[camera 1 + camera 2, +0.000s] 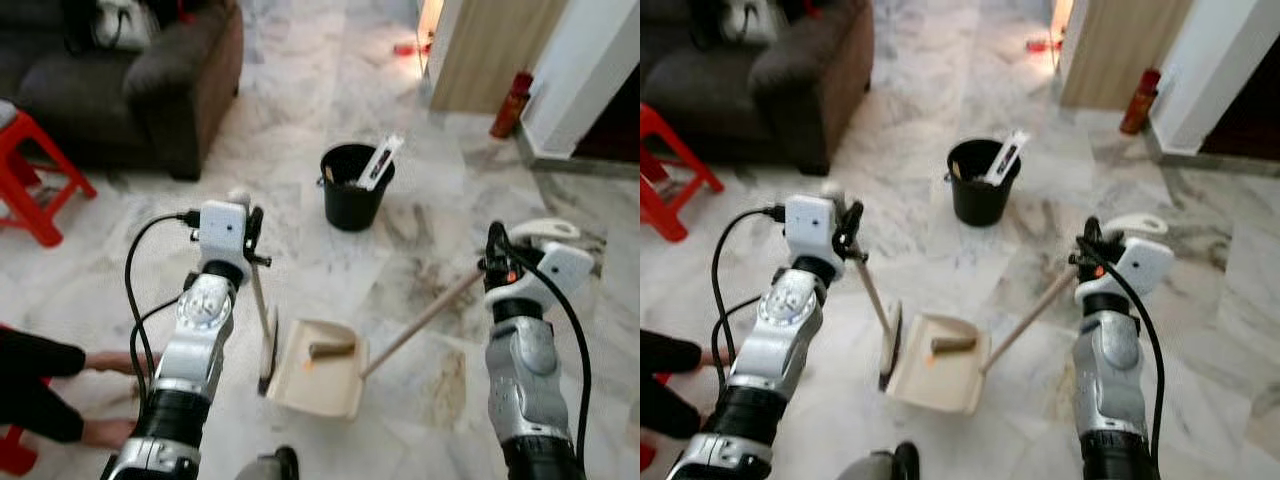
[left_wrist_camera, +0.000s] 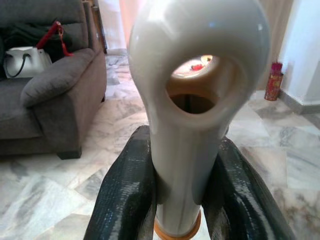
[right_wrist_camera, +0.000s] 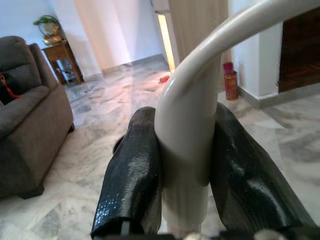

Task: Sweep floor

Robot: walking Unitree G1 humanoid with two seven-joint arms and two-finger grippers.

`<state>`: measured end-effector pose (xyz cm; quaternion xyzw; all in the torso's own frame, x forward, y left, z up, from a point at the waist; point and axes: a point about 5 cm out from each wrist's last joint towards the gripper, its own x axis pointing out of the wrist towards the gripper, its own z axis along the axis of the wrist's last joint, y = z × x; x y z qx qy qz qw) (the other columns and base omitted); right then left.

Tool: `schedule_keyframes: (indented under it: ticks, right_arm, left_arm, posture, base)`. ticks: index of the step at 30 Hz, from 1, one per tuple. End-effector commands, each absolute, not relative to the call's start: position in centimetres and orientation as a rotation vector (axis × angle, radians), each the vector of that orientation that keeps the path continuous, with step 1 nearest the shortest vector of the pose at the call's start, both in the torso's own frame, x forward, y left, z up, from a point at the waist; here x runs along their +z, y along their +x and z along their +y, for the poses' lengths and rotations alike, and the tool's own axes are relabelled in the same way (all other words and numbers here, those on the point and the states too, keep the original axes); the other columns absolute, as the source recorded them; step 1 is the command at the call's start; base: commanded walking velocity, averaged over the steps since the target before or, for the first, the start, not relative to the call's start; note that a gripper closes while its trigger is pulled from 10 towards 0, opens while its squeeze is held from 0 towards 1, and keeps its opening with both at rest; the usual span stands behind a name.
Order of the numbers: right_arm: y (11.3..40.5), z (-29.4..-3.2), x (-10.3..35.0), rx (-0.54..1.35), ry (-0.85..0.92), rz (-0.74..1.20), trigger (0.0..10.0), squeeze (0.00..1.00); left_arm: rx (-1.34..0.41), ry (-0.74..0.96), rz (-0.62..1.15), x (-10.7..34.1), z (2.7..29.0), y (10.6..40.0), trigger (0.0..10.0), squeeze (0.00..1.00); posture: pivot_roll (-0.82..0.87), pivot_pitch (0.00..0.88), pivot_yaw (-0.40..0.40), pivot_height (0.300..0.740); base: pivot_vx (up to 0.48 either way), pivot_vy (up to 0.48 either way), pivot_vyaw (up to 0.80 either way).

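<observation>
My left gripper [image 1: 255, 236] is shut on the thin handle of a short broom; the broom head [image 1: 267, 350] stands on the marble floor against the left edge of a cream dustpan [image 1: 318, 385]. A brown scrap [image 1: 332, 349] and a small orange bit lie in the pan. My right gripper [image 1: 497, 252] is shut on the top of the dustpan's long handle [image 1: 420, 320], which slants down to the pan. In the left wrist view both fingers [image 2: 125, 195] clamp the white handle end [image 2: 195, 75]. The right wrist view shows the fingers [image 3: 132, 180] around the curved cream grip [image 3: 192, 100].
A black bucket [image 1: 345, 200] holding a white item stands just beyond the dustpan. A dark sofa [image 1: 170, 80] is at the far left, with a red stool [image 1: 30, 170] beside it. A person's leg and feet [image 1: 105, 362] are low at the left. A red can [image 1: 511, 105] stands by the far wall.
</observation>
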<state>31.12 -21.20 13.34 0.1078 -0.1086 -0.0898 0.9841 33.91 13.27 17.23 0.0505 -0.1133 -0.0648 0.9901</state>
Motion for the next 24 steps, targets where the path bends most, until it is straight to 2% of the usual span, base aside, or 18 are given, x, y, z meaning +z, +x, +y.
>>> schedule_keyframes:
  ticks: [1, 11, 17, 21, 24]
  right_arm:
    - [31.08, -21.39, 13.99, -0.184, 0.228, -0.252, 10.0, 0.0]
    - [31.05, -21.4, 14.04, -0.183, 0.228, -0.255, 10.0, 0.0]
    - [31.09, -21.42, 13.98, -0.182, 0.24, -0.248, 10.0, 0.0]
    - [31.1, -21.43, 13.98, -0.181, 0.244, -0.246, 10.0, 0.0]
    - [31.11, -21.45, 14.01, -0.181, 0.238, -0.249, 10.0, 0.0]
  left_arm:
    - [-0.13, 0.104, -0.27, 18.13, 13.22, 33.88, 10.0, 0.0]
    - [-0.126, 0.106, -0.268, 18.1, 13.32, 33.85, 10.0, 0.0]
    - [-0.125, 0.106, -0.268, 18.09, 13.32, 33.85, 10.0, 0.0]
    - [-0.123, 0.106, -0.269, 18.09, 13.34, 33.84, 10.0, 0.0]
    - [-0.122, 0.106, -0.269, 18.08, 13.34, 33.85, 10.0, 0.0]
  posture:
    - [0.09, 0.14, -0.042, 0.74]
    - [0.09, 0.141, -0.044, 0.74]
    - [0.09, 0.142, -0.045, 0.74]
    - [0.09, 0.142, -0.045, 0.74]
    - [0.09, 0.142, -0.046, 0.74]
  base:
    - [0.0, 0.0, 0.0]
    - [0.024, 0.0, 0.0]
    - [0.247, 0.0, 0.0]
    - [0.263, 0.0, -0.67]
    - [0.274, 0.0, 0.0]
